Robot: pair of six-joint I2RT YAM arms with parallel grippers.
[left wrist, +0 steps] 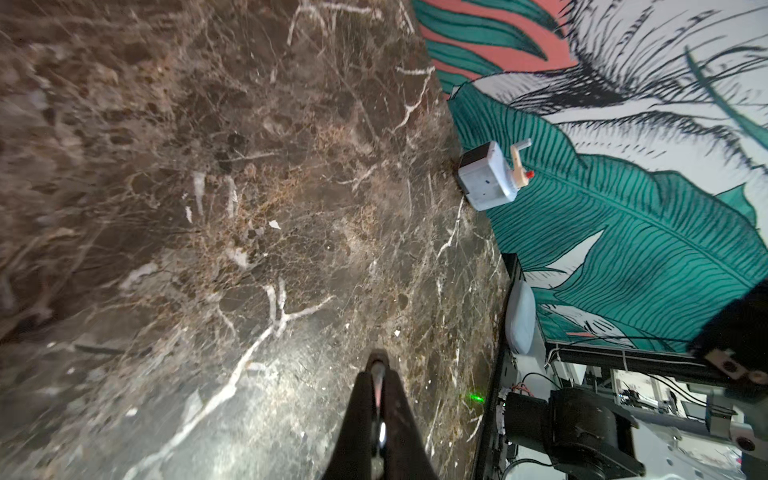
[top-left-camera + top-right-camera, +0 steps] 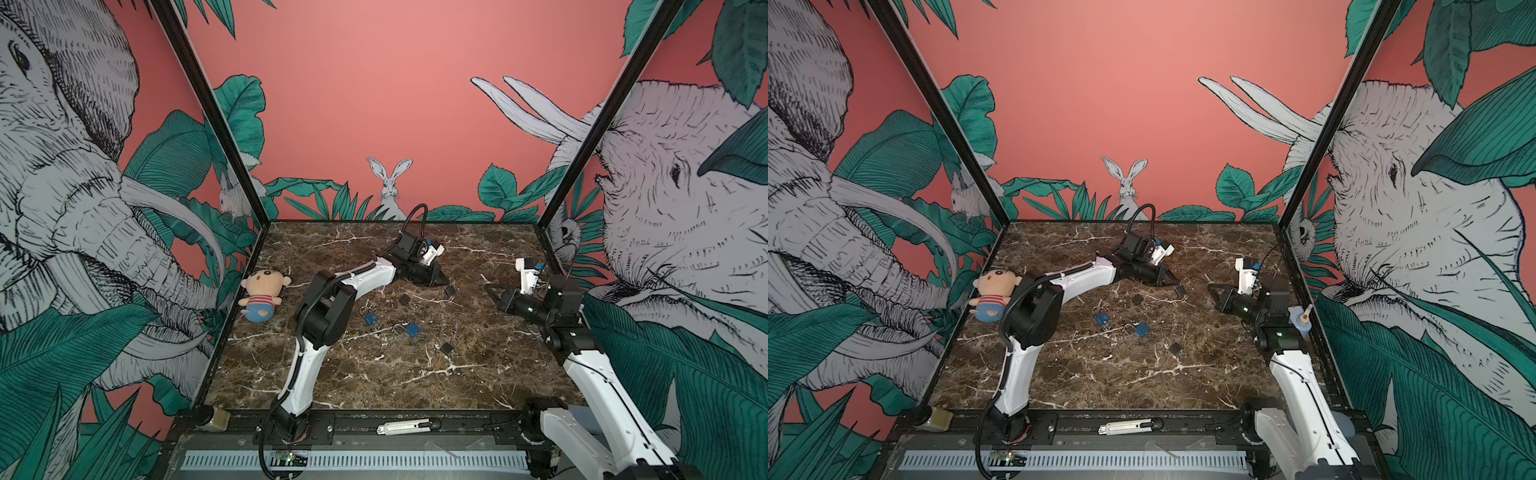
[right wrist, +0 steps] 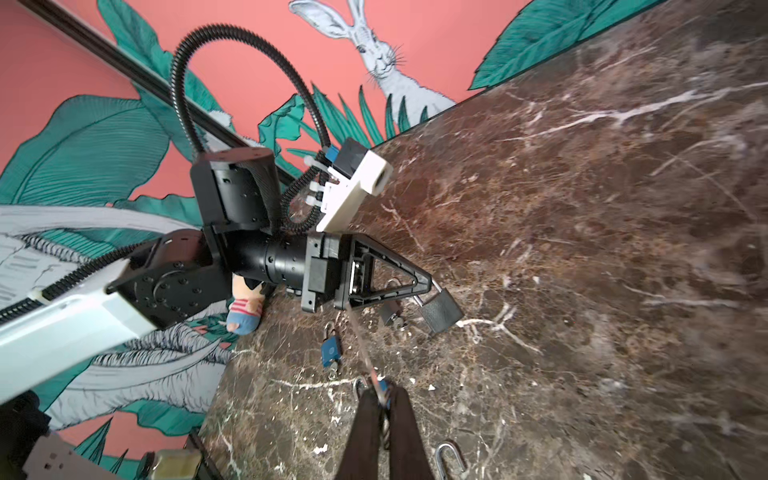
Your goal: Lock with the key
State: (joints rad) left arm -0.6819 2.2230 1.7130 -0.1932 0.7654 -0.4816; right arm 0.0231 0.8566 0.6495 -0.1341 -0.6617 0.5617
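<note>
**Key not in yet: align, then seat**

Gripping black padlock [image 3: 441, 309] by shackle w/ left jaws, clamped tight; hanging mid-counter toward the back, contact w/ counter [image 2: 374, 386] unclear. Holding key [image 3: 365, 353] in right jaws, also clamped, blade aimed roughly at lock, well short of it.

Prob. next: line blade up w/ keyway on body's underside (keyway not visible here). Go in slow and axis-true. Expect swing on the shackle under any side load, so maybe brace body vs counter first.

Room: open counter beyond the lock. Keep clear of spare black padlock [image 3: 390, 313] and blue padlock [image 3: 331, 351] just beside approach path. Little retreat room on right arm's side, close to side wall [image 2: 648, 232].
</note>
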